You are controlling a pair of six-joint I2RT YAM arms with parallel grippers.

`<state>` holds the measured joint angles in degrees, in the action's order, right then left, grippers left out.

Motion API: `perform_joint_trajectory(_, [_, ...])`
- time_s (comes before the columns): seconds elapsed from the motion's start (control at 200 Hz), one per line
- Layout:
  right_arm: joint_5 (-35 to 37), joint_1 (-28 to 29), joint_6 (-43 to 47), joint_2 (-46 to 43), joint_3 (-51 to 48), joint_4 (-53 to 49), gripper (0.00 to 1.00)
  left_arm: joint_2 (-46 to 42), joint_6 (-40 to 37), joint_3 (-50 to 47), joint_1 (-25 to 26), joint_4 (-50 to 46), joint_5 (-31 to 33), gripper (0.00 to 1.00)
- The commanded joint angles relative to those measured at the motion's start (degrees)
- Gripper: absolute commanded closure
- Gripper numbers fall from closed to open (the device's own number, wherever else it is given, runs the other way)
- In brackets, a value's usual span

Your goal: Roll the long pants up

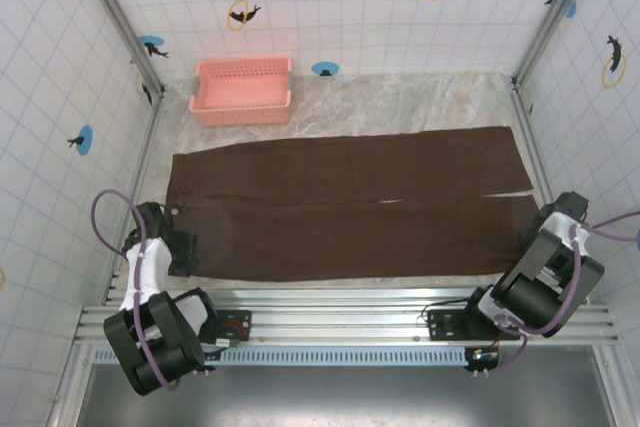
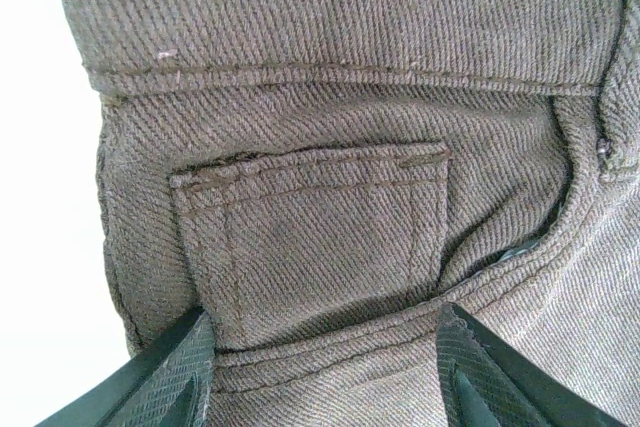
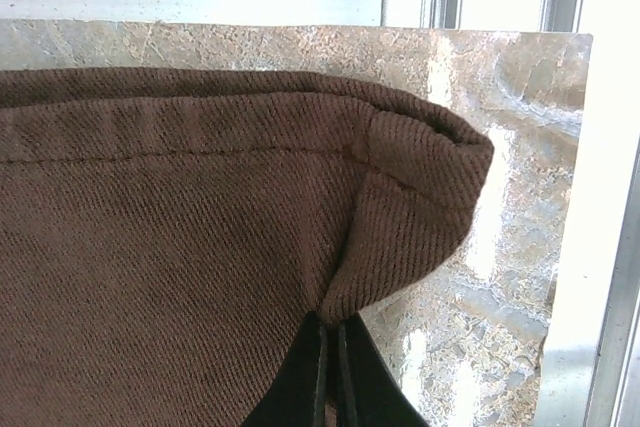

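Shows long pants (image 1: pixel 340 207) flat across the table (image 1: pixel 400 107), right gripper (image 3: pixel 330 332) pinched shut on a hem corner (image 3: pixel 420 167), left gripper (image 2: pixel 325 332) agape, empty, over the waist pocket (image 2: pixel 320 237); risks a skewed roll through slippage of so thin a pinch.

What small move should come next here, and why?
Probably fold the pinched hem corner toward the waist to start the roll: the right end effector is shut on it, the long pants lie flat, and the left end effector hangs open over the pocket.
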<state>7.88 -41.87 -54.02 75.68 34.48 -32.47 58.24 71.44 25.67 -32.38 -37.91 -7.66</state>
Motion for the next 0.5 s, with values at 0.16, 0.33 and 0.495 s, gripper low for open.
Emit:
perform_joint_trajectory(0.16, [-3.1,-0.1,1.1,-0.5,0.4,-3.5,1.0,1.5,0.9,-4.2,-1.1,0.3,1.5,0.41])
perform_joint_trajectory(0.33, [-3.4,-0.1,1.4,-1.4,0.6,-4.1,1.0,1.5,-0.5,-4.6,-3.5,1.2,1.5,0.48])
perform_joint_trajectory(0.495, [-4.2,-0.1,1.8,-1.9,1.8,-4.9,1.0,4.2,-1.5,-4.9,-3.6,2.0,1.2,0.4])
